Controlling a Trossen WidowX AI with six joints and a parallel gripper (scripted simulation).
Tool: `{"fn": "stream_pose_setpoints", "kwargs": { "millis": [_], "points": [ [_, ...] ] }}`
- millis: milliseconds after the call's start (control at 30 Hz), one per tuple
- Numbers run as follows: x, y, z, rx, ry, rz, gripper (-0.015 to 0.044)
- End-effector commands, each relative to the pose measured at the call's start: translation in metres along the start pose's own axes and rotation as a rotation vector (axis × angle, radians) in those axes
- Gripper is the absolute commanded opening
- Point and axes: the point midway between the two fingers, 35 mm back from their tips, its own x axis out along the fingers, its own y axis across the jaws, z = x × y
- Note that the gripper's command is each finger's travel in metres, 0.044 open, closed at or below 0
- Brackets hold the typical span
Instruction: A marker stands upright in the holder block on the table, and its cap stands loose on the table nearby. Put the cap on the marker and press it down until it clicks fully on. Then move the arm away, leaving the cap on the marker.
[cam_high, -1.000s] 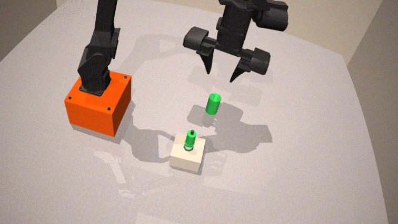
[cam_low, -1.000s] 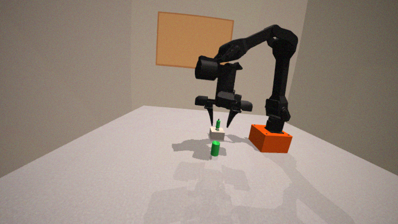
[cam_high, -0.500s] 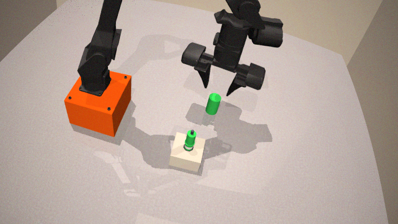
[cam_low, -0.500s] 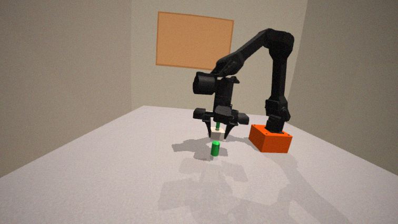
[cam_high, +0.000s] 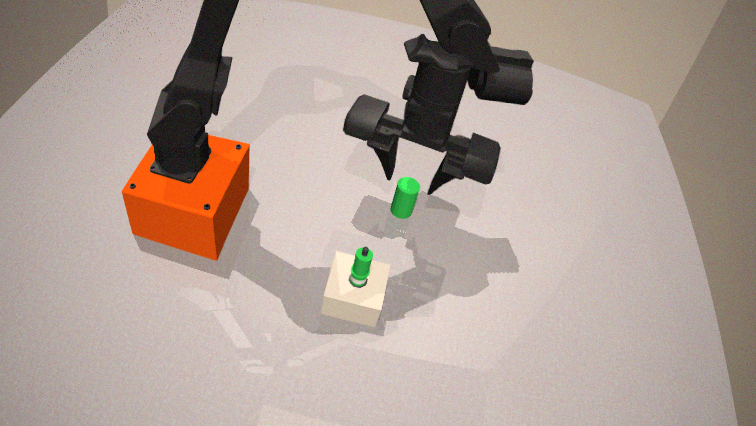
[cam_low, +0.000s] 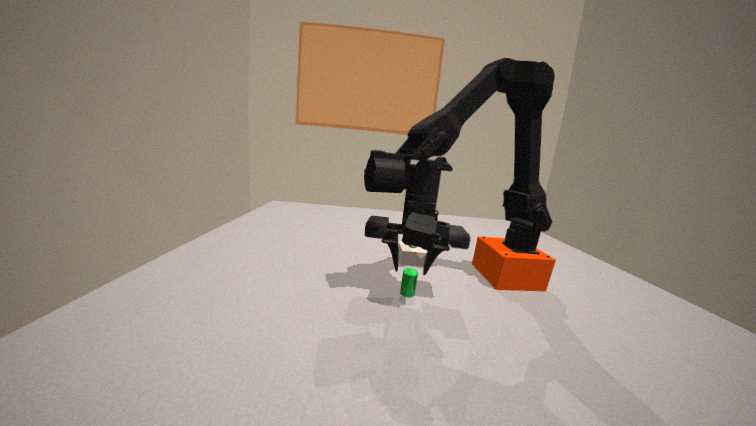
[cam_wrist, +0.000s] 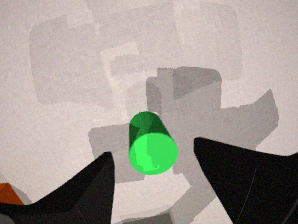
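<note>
The green cap (cam_high: 405, 196) stands upright and loose on the table; it also shows in the exterior view (cam_low: 408, 282) and in the wrist view (cam_wrist: 152, 144). My gripper (cam_high: 412, 183) is open and points straight down just above the cap, with one fingertip on either side of its top and not touching it. The green marker (cam_high: 362, 266) with its dark tip stands upright in the cream holder block (cam_high: 356, 288), in front of the cap.
The arm's orange base block (cam_high: 186, 194) stands on the table to the left of the holder block. An orange panel (cam_low: 369, 77) hangs on the back wall.
</note>
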Motion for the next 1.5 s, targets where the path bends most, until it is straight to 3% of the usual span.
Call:
{"fn": "stream_pose_setpoints", "kwargs": {
  "millis": [0,633,767,1067,1167,1467],
  "points": [
    [0.008,0.0,-0.001,-0.003,0.005,0.001,0.0252],
    [0.036,0.001,-0.002,-0.003,0.006,0.001,0.0252],
    [0.035,0.001,-0.002,-0.003,0.006,0.001,0.0147],
    [0.035,0.001,-0.002,-0.003,0.006,0.001,0.0087],
    [0.032,-0.003,-0.002,0.018,0.0,-0.015,0.0008],
    [0.009,-0.003,-0.001,0.014,0.001,-0.012,0.0]
  ]
}}
